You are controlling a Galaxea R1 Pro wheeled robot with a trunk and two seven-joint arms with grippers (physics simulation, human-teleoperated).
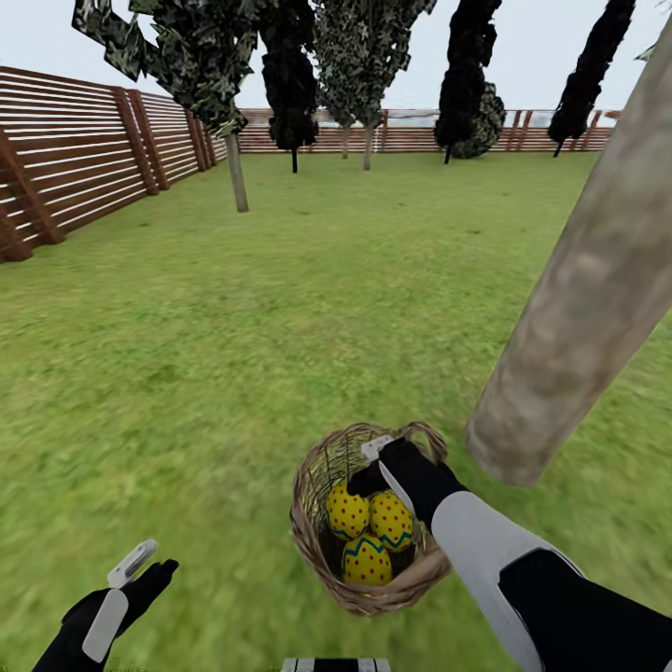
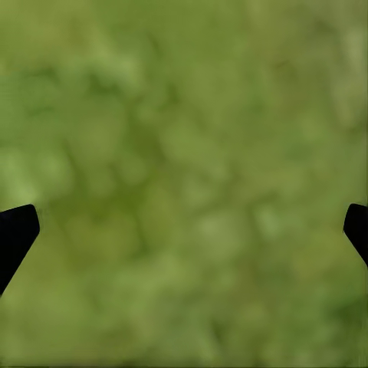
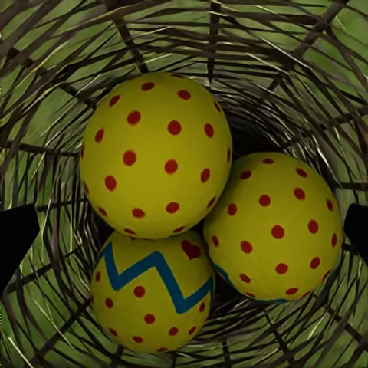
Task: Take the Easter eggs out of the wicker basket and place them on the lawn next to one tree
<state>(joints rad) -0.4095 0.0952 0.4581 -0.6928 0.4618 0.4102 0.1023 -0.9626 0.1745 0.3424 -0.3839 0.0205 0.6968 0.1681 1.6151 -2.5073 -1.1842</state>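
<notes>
While hanging low over the lawn (image 1: pixel 233 355) at the left, left gripper (image 1: pixel 140 571) pointed forward with fingers spread apart, holding nothing; in the left wrist view, two dark fingertips (image 2: pixel 15 234) at opposite edges with blurred green grass (image 2: pixel 184 176) between. Far left, brown slatted fence (image 1: pixel 75 159) running back to a corner and along the rear of the garden, with a thin-trunked leaning tree (image 1: pixel 237 173) and dark narrow trees (image 1: pixel 465 84) before it. Near centre, standing upright on the grass, wicker basket (image 1: pixel 313 541) with all three Easter eggs (image 1: pixel 369 532) inside, touching one another: two dotted eggs side by side, a third with a blue-green zigzag band nearer the robot. Poised above the eggs in the basket, right gripper (image 1: pixel 378 464), pointing down into the opening; seen in the right wrist view, fingers spread wide, tips (image 3: pixel 15 238) at either edge, touching no egg (image 3: pixel 157 153), woven wall (image 3: pixel 61 46) all around. Just to the right of the basket, thick mottled grey-brown tree trunk (image 1: pixel 579 289), rising at a slant out of the upper right corner, base on the grass close beside the basket but apart from it.
</notes>
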